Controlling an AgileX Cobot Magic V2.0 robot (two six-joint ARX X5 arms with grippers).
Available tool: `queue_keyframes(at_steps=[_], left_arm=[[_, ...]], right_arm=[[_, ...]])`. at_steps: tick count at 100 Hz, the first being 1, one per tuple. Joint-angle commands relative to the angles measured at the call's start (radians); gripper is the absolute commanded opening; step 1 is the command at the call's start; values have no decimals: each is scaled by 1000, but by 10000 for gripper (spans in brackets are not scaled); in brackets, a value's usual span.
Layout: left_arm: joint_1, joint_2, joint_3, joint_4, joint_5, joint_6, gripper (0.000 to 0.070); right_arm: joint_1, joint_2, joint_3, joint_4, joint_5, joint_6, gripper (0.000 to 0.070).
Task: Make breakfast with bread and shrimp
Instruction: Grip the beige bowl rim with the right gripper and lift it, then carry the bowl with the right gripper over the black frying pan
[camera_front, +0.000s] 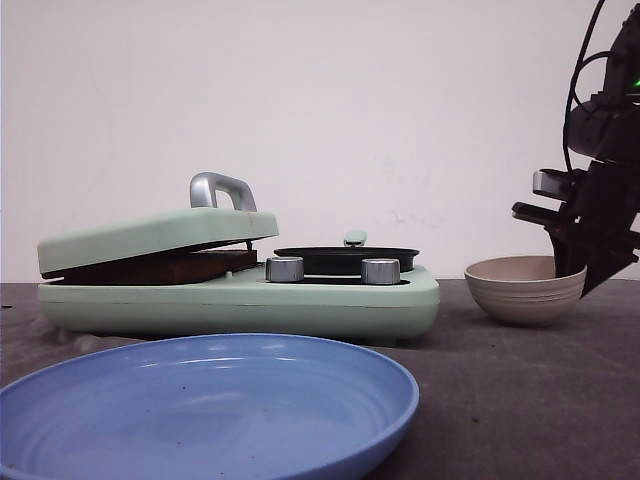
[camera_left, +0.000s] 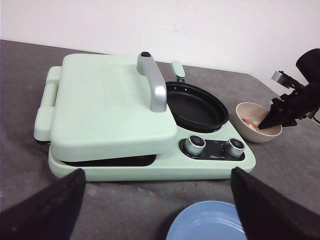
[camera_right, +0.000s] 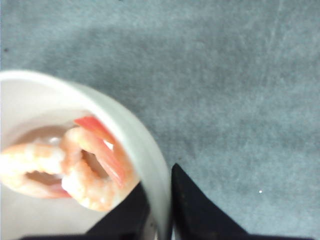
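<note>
A pale mint-green breakfast maker (camera_front: 240, 300) sits on the dark grey table (camera_front: 520, 400), its hinged griddle lid (camera_left: 110, 105) with a silver metal handle (camera_left: 155, 82) resting slightly ajar on the left side. Through the gap under the lid a dark brown slab (camera_front: 160, 268) shows; whether this is the bread cannot be told. To the right of the lid, a round black frying pan (camera_left: 195, 107) sits in the appliance, and two silver knobs (camera_front: 285, 269) face the front edge.

In the foreground, near the camera, lies a wide light-blue plastic plate (camera_front: 200, 410).

The left pincer (camera_left: 157, 210) hangs above the table in front of the appliance, its black fingers (camera_left: 45, 207) spread wide with nothing between them.

Further right, a beige round bowl (camera_front: 525, 288) stands on the table just beside the appliance, holding pink-and-white cooked shrimp (camera_right: 70, 172). The right pincer (camera_right: 157, 215) reaches down at the bowl's right side, one black finger (camera_right: 125, 215) inside the wall and the other outside, so the two straddle the rim (camera_right: 150, 165) with only the bowl's wall between them. The inner finger is next to the shrimp; whether it touches them cannot be told
</note>
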Motion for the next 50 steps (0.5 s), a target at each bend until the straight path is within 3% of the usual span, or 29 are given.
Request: queue_keyframes(at_steps=[1,13,50], left_arm=[[-3,0,-2,13,-2,0,515],[-3,0,-2,13,-2,0,515],[-3,0,-2,9,-2,0,515]], right_arm=[[3,-8,45,-1,-8,0,0],[12,-24,98,-12,-43,26,0],[135,-28,325,-61,-47,76,0]])
